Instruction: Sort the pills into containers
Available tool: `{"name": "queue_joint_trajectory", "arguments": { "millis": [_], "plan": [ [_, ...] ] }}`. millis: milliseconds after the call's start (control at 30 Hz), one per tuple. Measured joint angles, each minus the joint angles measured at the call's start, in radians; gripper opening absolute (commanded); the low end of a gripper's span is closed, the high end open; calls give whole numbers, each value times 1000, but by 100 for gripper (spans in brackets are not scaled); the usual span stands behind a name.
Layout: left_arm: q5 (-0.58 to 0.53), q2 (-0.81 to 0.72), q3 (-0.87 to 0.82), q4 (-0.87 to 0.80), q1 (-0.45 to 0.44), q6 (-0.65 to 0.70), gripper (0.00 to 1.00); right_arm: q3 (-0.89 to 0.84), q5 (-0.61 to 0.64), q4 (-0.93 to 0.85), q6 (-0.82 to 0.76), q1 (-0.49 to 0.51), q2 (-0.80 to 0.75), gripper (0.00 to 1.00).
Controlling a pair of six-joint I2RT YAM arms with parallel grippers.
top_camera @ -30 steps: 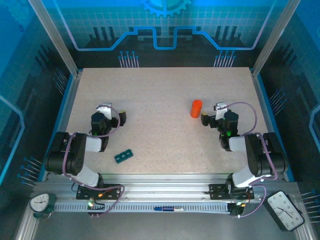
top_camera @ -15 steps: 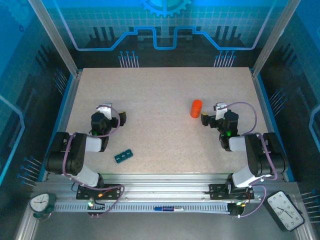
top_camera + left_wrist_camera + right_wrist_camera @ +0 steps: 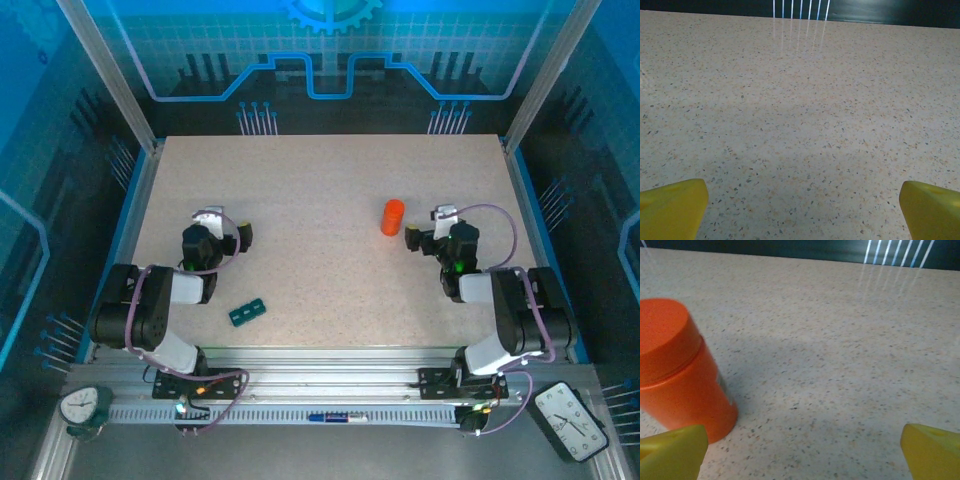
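The left gripper (image 3: pixel 243 236) hangs low over the speckled table (image 3: pixel 320 180) with its jaws spread wide and nothing between them. In the left wrist view, the left gripper (image 3: pixel 802 205) shows a yellow fingertip in each bottom corner, with bare tabletop ahead of it. The pill box (image 3: pixel 247 312), a short dark-teal strip of compartments, lies flat on the table behind this gripper, back toward the arm's base near the front edge and well apart from the fingers. At this size I cannot tell whether its lids are up or down. The right gripper (image 3: pixel 412 240) is likewise fully open and holds nothing. In the right wrist view, the right gripper (image 3: pixel 802 447) has its yellow fingertips (image 3: pixel 672 450) far apart, with plain table between them. An orange bottle (image 3: pixel 682 370) stands upright with its cap on, just ahead of the left-hand fingertip and outside the gap between the fingers. From above, the orange bottle (image 3: pixel 392 217) sits near the right gripper, slightly beyond it and toward the table's middle, and not touching it.
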Motion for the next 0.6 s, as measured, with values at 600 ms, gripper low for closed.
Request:
{"name": "queue_joint_trajectory", "arguments": {
  "millis": [600],
  "plan": [
    [-105,-227,324,-618,0,-115,99,347,43,-603,269,-78,-306,100]
  ]
}}
